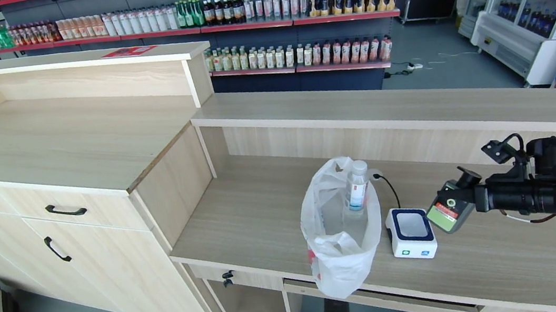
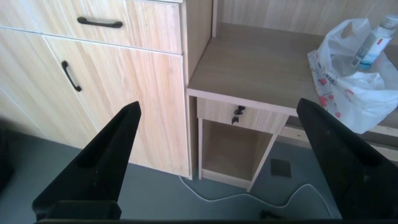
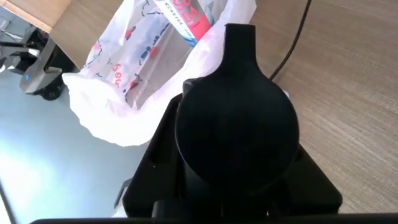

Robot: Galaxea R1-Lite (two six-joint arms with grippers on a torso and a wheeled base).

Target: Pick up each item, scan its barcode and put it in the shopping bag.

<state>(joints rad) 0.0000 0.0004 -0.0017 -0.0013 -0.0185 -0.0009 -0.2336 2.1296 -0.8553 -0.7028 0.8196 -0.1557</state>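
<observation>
Nearest, the left gripper (image 2: 219, 104) hangs off the near left of the desk (image 1: 509, 265), low down in front of the cupboard (image 2: 124, 87). Its two fingers are spread wide and it has nothing in them.

At the near edge of the desk stands the shopping bag (image 1: 342, 243). It is thin white plastic, so I think it is soft and floppy and would slump if pushed. Its mouth is open at the top. Inside it one bottle (image 1: 357, 186) stands up, clear with a white cap, and the cap pokes out above the bag.

Just to the right of the bag sits the scanner (image 1: 410, 232), a little white box with a dark glass top.

Just to the right of the scanner, a bit above the desk, the right gripper (image 1: 457, 202) holds the small green pack (image 1: 446, 212). Its fingers are closed on the far end of the pack, and the near end tips down toward the scanner. The pack looks light and stiff, with flat sides, so I think a grip on its edges is best and leaves the flat face bare for scanning.

A black cable (image 1: 390, 187) runs from the scanner to the back of the desk.

Far off, long shelves (image 1: 293, 21) hold rows of drinks.
</observation>
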